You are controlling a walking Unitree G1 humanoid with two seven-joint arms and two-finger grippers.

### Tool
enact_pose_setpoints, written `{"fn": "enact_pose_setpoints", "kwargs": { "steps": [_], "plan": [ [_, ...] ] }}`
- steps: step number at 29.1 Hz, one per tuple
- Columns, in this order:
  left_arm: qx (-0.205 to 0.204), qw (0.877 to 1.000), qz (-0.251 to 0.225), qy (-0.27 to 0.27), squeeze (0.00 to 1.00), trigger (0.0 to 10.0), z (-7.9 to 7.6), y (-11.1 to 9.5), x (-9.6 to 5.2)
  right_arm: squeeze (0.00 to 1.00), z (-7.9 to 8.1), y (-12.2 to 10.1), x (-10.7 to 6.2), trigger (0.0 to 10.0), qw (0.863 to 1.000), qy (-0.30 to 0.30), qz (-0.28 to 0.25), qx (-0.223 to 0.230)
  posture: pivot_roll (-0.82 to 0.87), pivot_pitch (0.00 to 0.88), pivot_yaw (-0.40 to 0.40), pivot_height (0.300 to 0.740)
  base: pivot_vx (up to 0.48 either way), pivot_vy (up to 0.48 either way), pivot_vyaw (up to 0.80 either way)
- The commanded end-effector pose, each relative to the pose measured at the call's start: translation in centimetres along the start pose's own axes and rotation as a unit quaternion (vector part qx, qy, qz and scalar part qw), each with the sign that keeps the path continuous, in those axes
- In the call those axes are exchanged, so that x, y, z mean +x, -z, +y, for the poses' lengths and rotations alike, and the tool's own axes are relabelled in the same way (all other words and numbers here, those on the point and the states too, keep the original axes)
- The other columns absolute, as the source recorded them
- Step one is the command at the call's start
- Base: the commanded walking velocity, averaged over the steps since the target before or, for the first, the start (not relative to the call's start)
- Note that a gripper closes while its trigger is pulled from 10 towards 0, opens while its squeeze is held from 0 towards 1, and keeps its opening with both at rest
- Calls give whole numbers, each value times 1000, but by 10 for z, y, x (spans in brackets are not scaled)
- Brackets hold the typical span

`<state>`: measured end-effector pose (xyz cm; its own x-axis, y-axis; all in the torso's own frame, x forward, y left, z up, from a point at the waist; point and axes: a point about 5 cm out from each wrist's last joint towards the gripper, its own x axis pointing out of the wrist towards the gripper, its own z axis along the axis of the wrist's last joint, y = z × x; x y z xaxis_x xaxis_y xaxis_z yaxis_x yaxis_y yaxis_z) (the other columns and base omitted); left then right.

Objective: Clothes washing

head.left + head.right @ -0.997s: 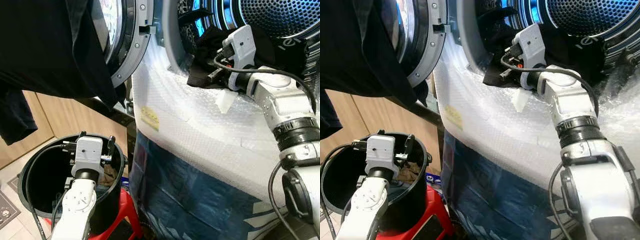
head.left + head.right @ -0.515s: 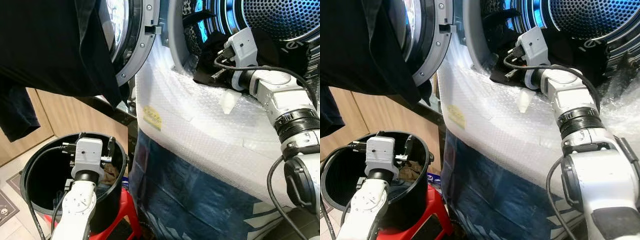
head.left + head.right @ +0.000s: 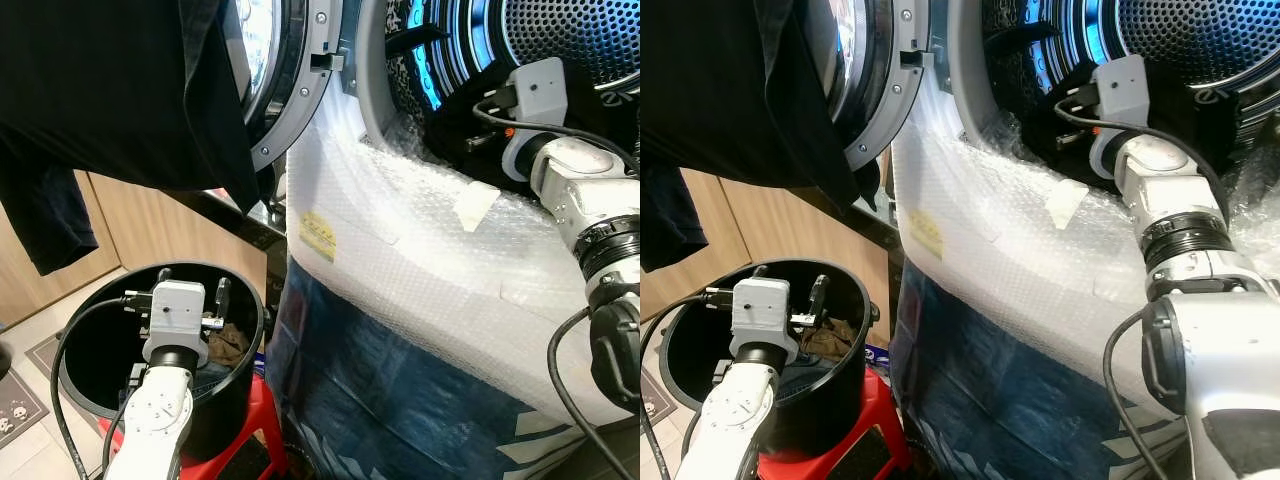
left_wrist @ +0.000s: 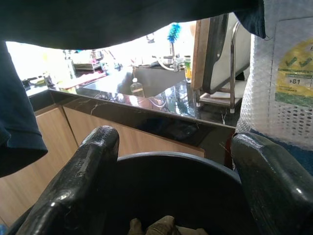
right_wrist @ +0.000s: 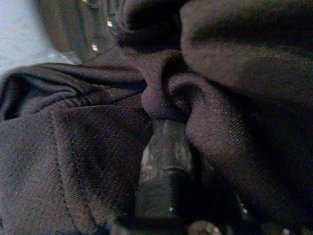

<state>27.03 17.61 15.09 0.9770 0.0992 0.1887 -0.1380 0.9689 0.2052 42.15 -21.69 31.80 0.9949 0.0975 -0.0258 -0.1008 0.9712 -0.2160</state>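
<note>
Beside the washing machine (image 3: 420,300), low at its left, I see my left gripper (image 3: 190,292) poised over the black bucket (image 3: 80,370), fingers spread with nothing between them; some brownish cloth (image 3: 228,342) lies at the bucket's bottom. Bubble wrap (image 3: 400,230) covers the machine's front below the drum opening, and a black garment (image 3: 110,100) hangs over the open door (image 3: 290,90) at the machine's upper left. My right arm reaches over the wrap into the drum (image 3: 560,40), its wrist at the lower lip, where dark clothes (image 3: 1060,120) are piled.

From the right eye the same layout holds (the bucket sits on a red stool (image 3: 855,445) against the machine's left side).

Through the left wrist camera, both fingers (image 4: 83,171) stand wide apart above the bucket rim, with a dark countertop beyond.

Through the right wrist camera, a black finger (image 5: 164,166) is buried in folds of dark twill; the right gripper (image 5: 168,161) is clamped on the dark clothes inside the machine's drum.
</note>
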Motion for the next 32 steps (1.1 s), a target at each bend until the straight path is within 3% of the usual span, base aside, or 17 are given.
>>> {"fn": "enact_pose_setpoints", "kwargs": {
  "steps": [1,17,20,23,25,26,27,32],
  "plan": [
    [0,1000,-9,3,0,10000,-3,-5,-1,0,-21,-3,-6,0,998,55,4,15,285,0,-110,740,0,0,0],
    [2,1000,-10,1,0,10000,-3,-7,-2,0,-58,-3,-20,0,981,192,10,34,288,0,-118,740,0,0,0],
    [3,1000,-11,-2,0,10000,-1,-7,-2,0,-77,0,-29,0,960,278,13,6,289,0,-119,740,0,0,0],
    [4,1000,-11,-3,0,10000,-1,-7,-2,0,-88,0,-36,0,942,335,0,33,288,0,-117,740,0,0,0],
    [4,1000,-11,-3,0,10000,-1,-7,-2,0,-80,0,-31,0,954,297,-2,44,288,0,-115,740,0,0,0],
    [4,1000,-11,-2,0,10000,-1,-8,-2,0,-66,-2,-24,0,969,247,-2,14,288,0,-114,740,0,0,0],
    [4,1000,-12,-2,0,10000,-1,-8,-2,0,-62,-3,-22,0,973,233,-2,-4,290,0,-113,740,0,0,0],
    [6,1000,-13,1,0,10000,-1,-9,-1,0,-47,-2,-15,0,980,198,-1,-9,292,0,-110,740,0,0,0]
  ]
}}
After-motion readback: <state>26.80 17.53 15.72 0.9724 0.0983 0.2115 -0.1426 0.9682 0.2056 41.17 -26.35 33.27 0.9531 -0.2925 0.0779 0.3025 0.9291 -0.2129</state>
